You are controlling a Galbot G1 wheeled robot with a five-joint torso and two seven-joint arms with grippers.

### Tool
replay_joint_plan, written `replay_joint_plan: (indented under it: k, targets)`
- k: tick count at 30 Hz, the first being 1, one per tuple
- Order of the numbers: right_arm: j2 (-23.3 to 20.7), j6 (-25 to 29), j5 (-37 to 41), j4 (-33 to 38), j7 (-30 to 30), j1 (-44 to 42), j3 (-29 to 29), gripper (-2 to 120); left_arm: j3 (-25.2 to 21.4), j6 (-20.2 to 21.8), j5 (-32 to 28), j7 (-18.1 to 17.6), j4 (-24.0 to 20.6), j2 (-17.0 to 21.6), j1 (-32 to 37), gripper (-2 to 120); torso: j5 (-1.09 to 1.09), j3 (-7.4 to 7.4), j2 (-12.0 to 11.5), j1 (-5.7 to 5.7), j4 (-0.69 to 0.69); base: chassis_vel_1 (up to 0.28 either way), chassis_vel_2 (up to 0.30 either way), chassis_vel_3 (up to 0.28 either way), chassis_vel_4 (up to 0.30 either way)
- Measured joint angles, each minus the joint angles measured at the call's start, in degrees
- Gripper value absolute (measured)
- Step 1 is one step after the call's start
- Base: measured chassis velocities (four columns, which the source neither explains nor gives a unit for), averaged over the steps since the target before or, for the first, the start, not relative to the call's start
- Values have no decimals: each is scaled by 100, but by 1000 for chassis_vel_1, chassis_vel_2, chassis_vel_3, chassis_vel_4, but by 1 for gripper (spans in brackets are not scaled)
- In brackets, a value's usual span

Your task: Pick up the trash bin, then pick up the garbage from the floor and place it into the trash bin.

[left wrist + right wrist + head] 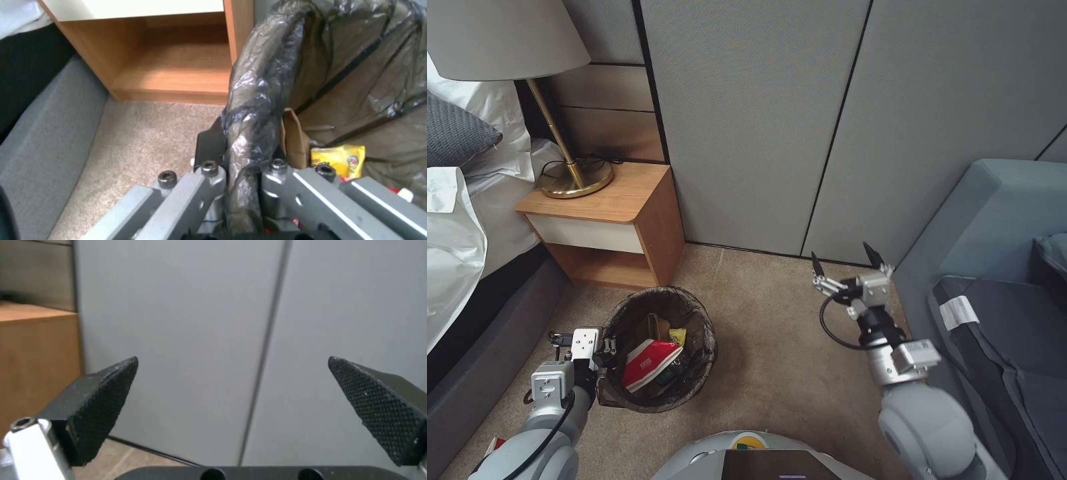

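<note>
The trash bin (660,350) stands on the floor (774,360) in front of the nightstand (610,223), and the left tool (602,357) is clenched on its near-left rim. In the left wrist view the two fingers (209,200) pinch the bag-covered rim (253,110) between them, one outside the wall and one inside.

Garbage lies inside the bin: a red-and-white flat carton (650,363), a brown paper bag (654,327) and a yellow wrapper (678,335). In the left wrist view the brown bag (296,138) and yellow wrapper (340,160) sit just beside the inner finger.

The right tool (847,263) hangs released above the carpet, well apart from the bin, near the grey sofa (1000,293). Its textured fingertips (106,403) are spread wide and face the grey wall panels (200,323).

A brass lamp (570,177) stands on the nightstand, and the bed (467,220) lies to the left. The bin sits between the bed's grey base and the open carpet.
</note>
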Motion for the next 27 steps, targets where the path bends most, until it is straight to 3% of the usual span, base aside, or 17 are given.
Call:
replay_joint_plan:
  k: [8, 18, 27]
  targets:
    - [704, 573, -443, -102, -56, -423, 287, 100, -13, 3, 10, 31, 0, 10, -24, 3, -1, 0, 0, 0, 3, 0, 0, 0, 0]
    - [870, 646, -360, 170, -232, -775, 562, 100, -12, 34, 2, 64, 0, 48, -57, 3, -1, 0, 0, 0, 2, 0, 0, 0, 0]
    - [910, 1021, -357, 268, -314, -1195, 621, 100, 16, 63, 1, 75, 0, 23, -95, 3, 0, 0, 0, 0, 2, 0, 0, 0, 0]
